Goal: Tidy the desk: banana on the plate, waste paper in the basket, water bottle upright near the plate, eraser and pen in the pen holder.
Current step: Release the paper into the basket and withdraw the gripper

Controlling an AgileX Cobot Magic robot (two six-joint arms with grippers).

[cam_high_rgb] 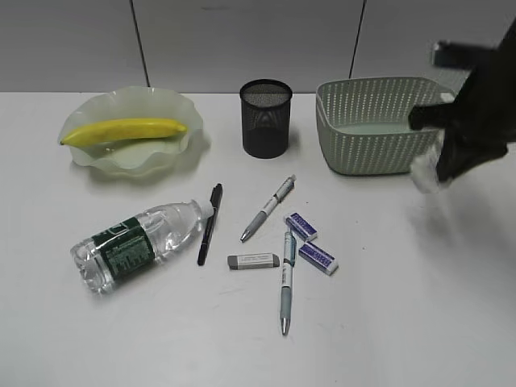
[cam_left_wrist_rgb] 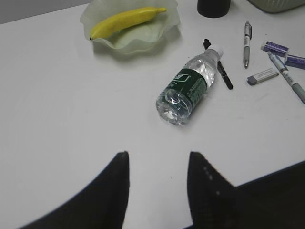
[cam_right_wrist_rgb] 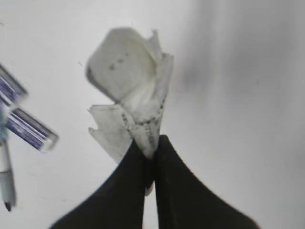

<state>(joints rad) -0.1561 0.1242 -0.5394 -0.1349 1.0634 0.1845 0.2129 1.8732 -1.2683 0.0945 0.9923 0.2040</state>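
Fingers of the right gripper (cam_right_wrist_rgb: 148, 143) are pinching the waste paper (cam_right_wrist_rgb: 131, 90) tight, hanging just beside the basket (cam_high_rgb: 375, 121) — not in it. Left gripper (cam_left_wrist_rgb: 157, 164) is sitting spread apart over bare desk (cam_left_wrist_rgb: 62, 119), near the bottle (cam_left_wrist_rgb: 188, 88).

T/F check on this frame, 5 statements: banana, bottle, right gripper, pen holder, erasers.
1. The banana lies on the plate. True.
2. The water bottle stands upright beside the plate. False: it lies on its side on the desk, cap toward the black pen.
3. The right gripper is shut on the waste paper. True.
4. A pen already stands in the pen holder. False: no pen shows in it; three pens lie on the desk.
5. All erasers sit in the basket. False: the grey eraser and two purple-sleeved erasers lie on the desk.
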